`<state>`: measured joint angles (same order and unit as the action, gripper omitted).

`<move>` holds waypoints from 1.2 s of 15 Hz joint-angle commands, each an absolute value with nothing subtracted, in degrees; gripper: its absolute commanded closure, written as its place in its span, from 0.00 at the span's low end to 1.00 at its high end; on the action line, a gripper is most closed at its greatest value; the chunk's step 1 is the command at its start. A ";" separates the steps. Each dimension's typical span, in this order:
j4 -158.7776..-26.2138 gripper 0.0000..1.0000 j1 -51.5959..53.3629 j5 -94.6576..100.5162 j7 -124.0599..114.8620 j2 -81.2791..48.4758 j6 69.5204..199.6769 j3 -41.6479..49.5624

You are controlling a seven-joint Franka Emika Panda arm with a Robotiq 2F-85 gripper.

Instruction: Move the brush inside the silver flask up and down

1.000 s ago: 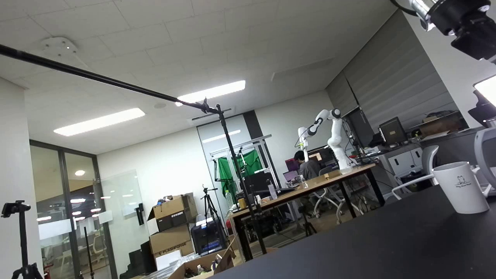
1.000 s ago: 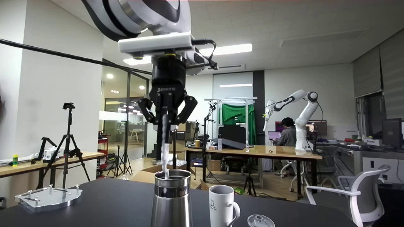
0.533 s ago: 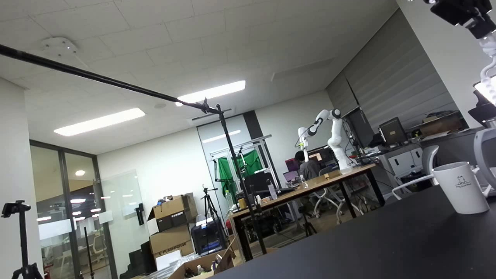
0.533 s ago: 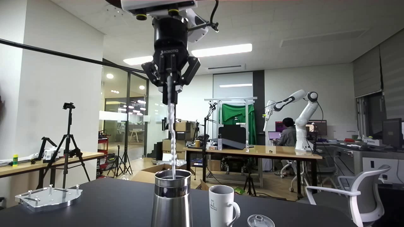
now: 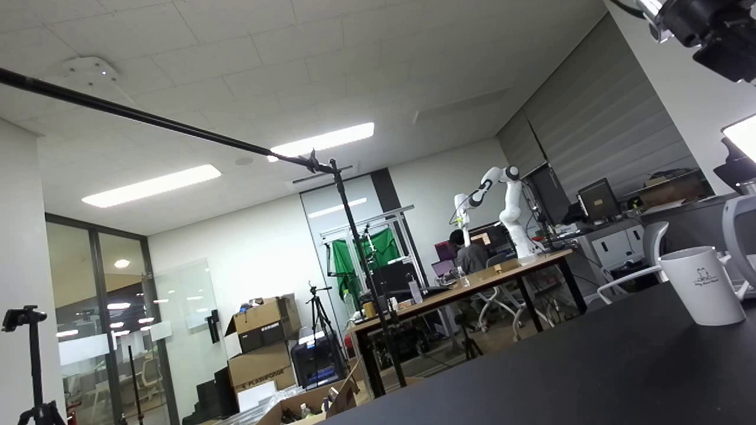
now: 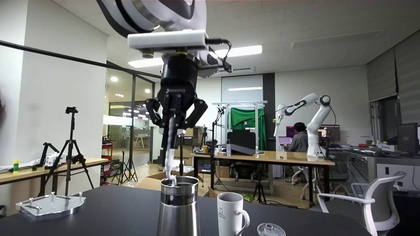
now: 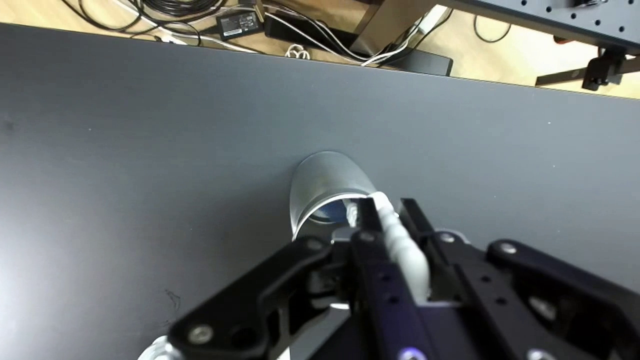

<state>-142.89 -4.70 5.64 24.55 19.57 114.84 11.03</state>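
Note:
A white brush [image 6: 168,164] with a twisted, beaded handle runs down into the silver flask [image 6: 179,213], which stands upright on the black table. My gripper [image 6: 168,146] is above the flask mouth, shut on the upper part of the brush handle. In the wrist view, the white handle [image 7: 407,252] lies between the two black fingers of the gripper [image 7: 389,205]. The flask [image 7: 327,172] shows beyond them, with part of the brush inside its mouth. The brush's lower end is hidden in the flask. In an exterior view only part of the gripper [image 5: 723,56] shows at the top right.
A white mug [image 6: 228,213] stands right beside the flask; it also shows in an exterior view [image 5: 703,286]. A lid [image 6: 270,230] lies right of the mug. A silver plate with posts [image 6: 51,206] is at the table's left. Cables [image 7: 300,30] lie beyond the table edge.
The gripper and brush rose until half a second ago, showing a long stretch of brush above the flask. Now they are lowered again, with the brush deeper in. The flask and mug have not moved.

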 commanded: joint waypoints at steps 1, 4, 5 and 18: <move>-143.15 0.96 -4.52 4.24 24.85 16.80 116.58 11.08; -142.14 0.96 -4.49 3.79 25.25 17.19 115.82 10.51; -141.67 0.96 -4.46 3.78 25.39 17.93 115.19 10.34; -137.18 0.96 -4.13 4.27 27.87 23.59 108.09 11.21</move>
<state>-136.12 -4.52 4.25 27.98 25.44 107.52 10.34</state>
